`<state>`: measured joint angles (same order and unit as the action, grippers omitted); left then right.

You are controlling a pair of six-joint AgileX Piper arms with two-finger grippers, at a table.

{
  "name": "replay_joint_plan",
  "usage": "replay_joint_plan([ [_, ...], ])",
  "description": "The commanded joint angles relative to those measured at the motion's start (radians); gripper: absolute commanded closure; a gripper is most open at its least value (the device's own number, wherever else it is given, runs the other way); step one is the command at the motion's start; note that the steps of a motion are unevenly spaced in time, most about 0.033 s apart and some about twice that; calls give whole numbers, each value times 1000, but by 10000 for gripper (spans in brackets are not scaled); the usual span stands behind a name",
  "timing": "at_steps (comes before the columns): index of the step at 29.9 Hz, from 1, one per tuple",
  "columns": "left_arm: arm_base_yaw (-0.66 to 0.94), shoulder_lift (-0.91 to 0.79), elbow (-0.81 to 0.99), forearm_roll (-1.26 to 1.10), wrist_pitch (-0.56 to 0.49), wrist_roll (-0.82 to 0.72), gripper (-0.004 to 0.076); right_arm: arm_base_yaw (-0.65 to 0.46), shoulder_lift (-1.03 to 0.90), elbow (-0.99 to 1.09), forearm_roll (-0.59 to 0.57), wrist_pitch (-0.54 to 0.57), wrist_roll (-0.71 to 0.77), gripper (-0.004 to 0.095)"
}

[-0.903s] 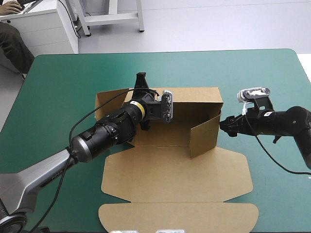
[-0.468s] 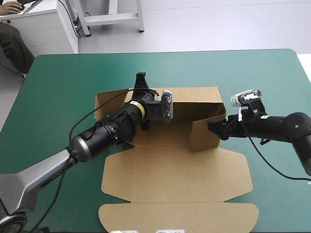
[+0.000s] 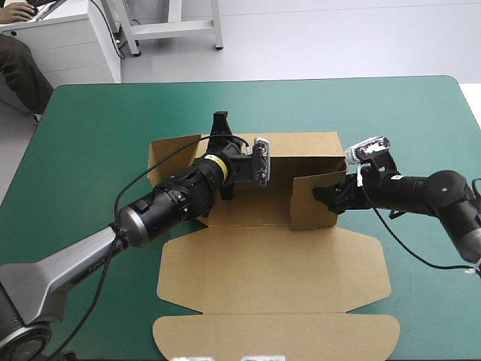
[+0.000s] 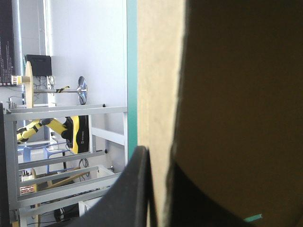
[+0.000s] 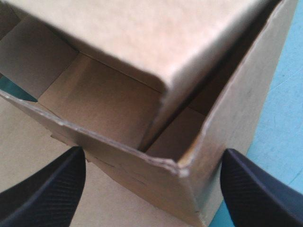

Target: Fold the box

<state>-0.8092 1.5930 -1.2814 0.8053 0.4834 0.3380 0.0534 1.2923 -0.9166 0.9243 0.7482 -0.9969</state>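
The brown box (image 3: 270,263) lies mid-table with its lid and front flaps flat toward the near edge. Its back wall (image 3: 301,147) stands upright. The right wall (image 3: 312,199) is raised and leans inward. My left gripper (image 3: 220,122) is at the back wall's left end, and in the left wrist view the left gripper (image 4: 158,165) is shut on the board's edge. My right gripper (image 3: 325,197) presses against the right wall from outside. In the right wrist view the right gripper (image 5: 152,152) is open, with the box's corner (image 5: 182,165) between its fingers.
A left flap (image 3: 169,154) of the box stands angled beside my left arm. The teal-green cover (image 3: 98,135) shows on the far, left and right sides of the box, widest toward the right and the left.
My right gripper has moved left and pushed the right wall farther inward. My left gripper has shifted slightly along the back wall and kept its hold.
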Motion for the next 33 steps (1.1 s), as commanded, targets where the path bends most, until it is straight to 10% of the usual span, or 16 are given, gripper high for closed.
replay_joint_plan([
  [1, -8, 6, 1, -125, 78, -15, 731, 24, -21, -23, 10, -79, -23, 212],
  [9, -43, 4, 1, -175, 105, 32, 731, 52, -20, -23, -4, -191, -23, 309],
  [19, -62, 4, 1, -212, 104, 32, 731, 52, -20, -23, -6, -131, -46, 896],
  [24, -71, -2, 1, -211, 97, 30, 712, 52, -20, -23, -6, -185, -8, 917],
  [33, -170, -88, -38, -207, 73, 24, 227, 52, -20, -23, -126, -380, 194, 916],
])
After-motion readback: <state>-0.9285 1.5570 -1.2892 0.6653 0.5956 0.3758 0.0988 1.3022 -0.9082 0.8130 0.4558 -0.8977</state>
